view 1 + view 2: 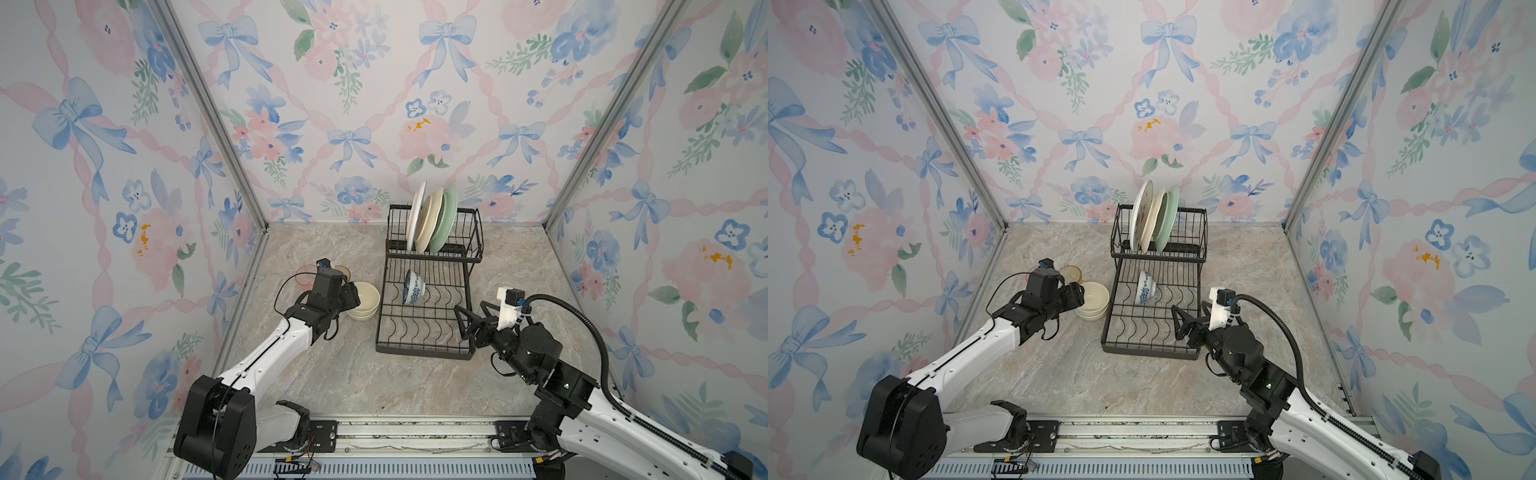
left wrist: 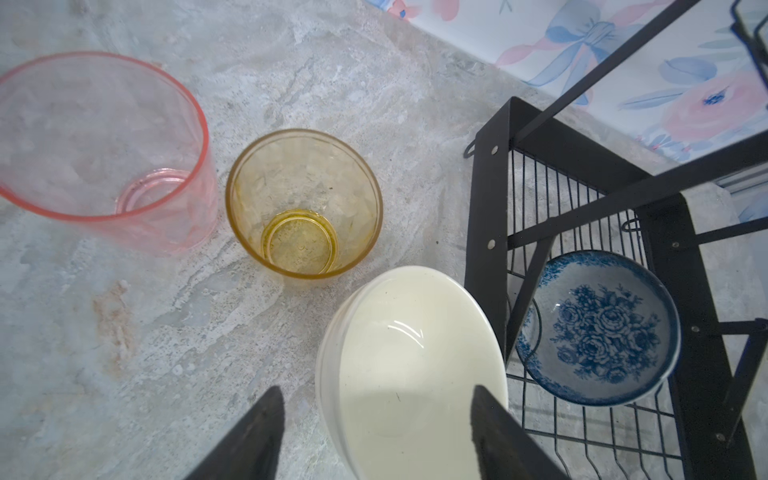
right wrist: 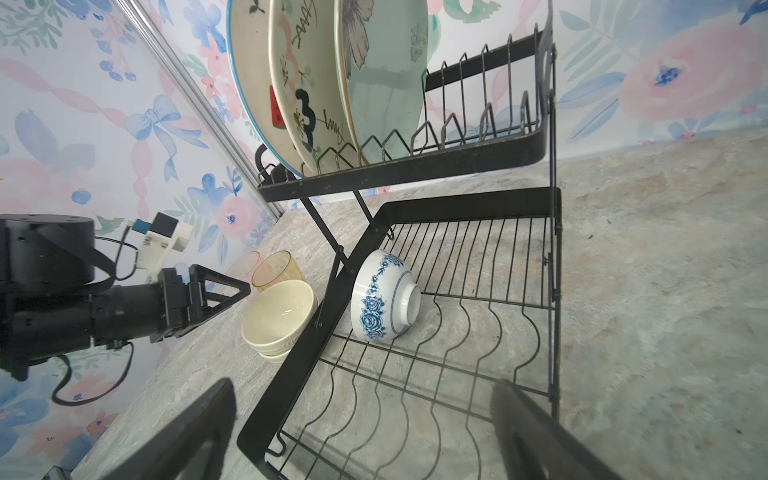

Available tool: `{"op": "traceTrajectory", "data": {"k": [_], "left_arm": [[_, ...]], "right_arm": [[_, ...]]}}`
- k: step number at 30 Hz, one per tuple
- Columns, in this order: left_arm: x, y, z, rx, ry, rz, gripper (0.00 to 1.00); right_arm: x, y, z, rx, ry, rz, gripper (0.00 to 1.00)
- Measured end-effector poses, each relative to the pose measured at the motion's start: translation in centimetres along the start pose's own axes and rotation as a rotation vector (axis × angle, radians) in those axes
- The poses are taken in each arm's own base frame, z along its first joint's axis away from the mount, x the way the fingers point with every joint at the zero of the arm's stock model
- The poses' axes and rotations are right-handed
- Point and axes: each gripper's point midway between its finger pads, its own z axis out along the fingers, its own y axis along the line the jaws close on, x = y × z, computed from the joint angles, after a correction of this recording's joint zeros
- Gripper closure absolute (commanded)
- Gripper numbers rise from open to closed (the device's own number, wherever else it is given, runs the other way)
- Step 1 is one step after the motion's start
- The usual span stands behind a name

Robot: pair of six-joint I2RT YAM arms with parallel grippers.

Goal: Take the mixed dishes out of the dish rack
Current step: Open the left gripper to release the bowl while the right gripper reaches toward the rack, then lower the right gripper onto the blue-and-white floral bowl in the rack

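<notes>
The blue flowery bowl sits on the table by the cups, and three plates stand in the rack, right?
No: the blue-and-white bowl lies on its side in the dish rack's lower tray, as the right wrist view shows. The plates part is right.

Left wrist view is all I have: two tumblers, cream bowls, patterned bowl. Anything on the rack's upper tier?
Observer: Three plates on edge: white watermelon-print plate, cream plate, pale green plate.
Operator: Right gripper?
Observer: Right gripper hovers open, empty, over the dish rack's right front corner.
Operator: Clear of the patterned bowl?
Observer: Yes, the blue-and-white patterned bowl lies on its side farther back, untouched.
</notes>
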Motion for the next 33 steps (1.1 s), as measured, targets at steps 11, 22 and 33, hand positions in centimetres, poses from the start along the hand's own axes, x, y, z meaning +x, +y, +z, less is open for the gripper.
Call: {"op": "traceTrajectory", "data": {"k": [11,22,33], "left_arm": [[1.9,-0.9,-1.8,0.069,0.000,0.032,0.02],[2.9,-1.5,-1.6,0.091,0.025,0.046,0.02],[3.9,-1.6,-1.0,0.116,0.045,0.033,0.02]], "right_arm": [[3.4,-0.2,2.4,0.048,0.116,0.020,0.03],[6.3,0.5,4.8,0.093,0.142,-0.010,0.03],[7.4,0.8,6.7,0.117,0.145,-0.006,0.03]]}}
